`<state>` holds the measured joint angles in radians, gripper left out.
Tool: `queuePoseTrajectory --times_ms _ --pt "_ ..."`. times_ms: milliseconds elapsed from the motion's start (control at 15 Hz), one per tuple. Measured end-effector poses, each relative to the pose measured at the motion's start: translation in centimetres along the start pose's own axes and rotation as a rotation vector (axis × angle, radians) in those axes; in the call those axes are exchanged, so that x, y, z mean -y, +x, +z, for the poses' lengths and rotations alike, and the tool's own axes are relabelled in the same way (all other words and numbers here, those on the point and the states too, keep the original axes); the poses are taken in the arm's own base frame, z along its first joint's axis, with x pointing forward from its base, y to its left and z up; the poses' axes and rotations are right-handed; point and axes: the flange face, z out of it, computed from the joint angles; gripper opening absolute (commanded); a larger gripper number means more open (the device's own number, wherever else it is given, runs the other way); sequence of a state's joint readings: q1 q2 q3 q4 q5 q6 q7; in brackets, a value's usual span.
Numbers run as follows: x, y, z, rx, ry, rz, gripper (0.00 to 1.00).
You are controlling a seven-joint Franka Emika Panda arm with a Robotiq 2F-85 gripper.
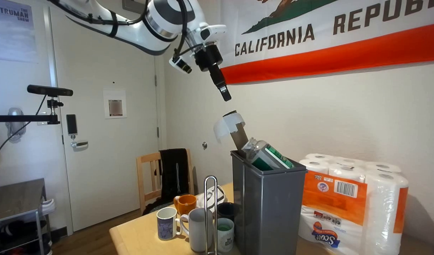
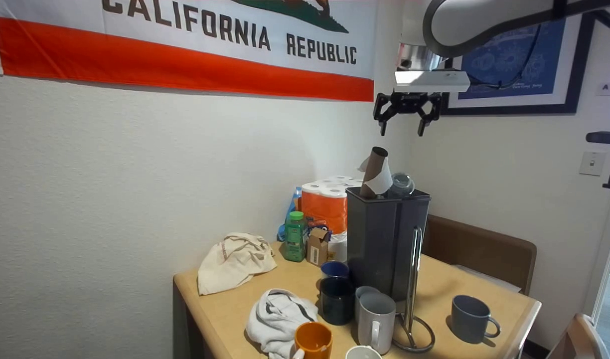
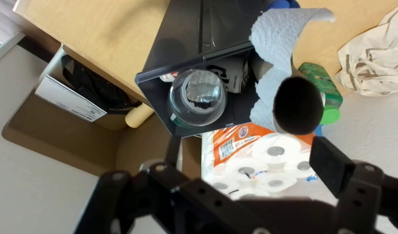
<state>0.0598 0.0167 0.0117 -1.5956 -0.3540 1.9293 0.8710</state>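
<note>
Though agape and empty, claw (image 2: 402,131) above tilted tube (image 2: 373,169), jar (image 3: 198,97), bin (image 1: 270,209), perhaps a can (image 3: 235,76).

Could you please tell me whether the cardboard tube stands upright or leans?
It leans: in both exterior views the cardboard tube slants, its upper end above the grey bin.

exterior views share the bin (image 2: 372,244); wrist view looks down, nearer.

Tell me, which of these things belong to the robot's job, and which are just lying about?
Seemingly part of the job:
gripper, open above the tube
tube, sticking up out of the bin
bin

Apparently just lying about:
orange mug
green bottle
cloth bag
roll pack
</note>
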Motion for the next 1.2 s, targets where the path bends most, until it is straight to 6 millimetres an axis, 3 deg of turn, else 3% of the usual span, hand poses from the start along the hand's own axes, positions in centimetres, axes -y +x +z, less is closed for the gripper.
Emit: queuePoseTrajectory --times_ms 333,600,867,1200 --pt "0.5 -0.2 -4.5 0.017 0.008 -0.059 1.00" --pt "1.4 -2.5 -6.3 0.124 0.018 -0.204 1.00" --pt "2.0 -5.9 -6.1 0.246 -0.005 -0.367 1.00" --pt "1.6 -10.6 -2.5 0.319 -0.062 -0.454 1.00"
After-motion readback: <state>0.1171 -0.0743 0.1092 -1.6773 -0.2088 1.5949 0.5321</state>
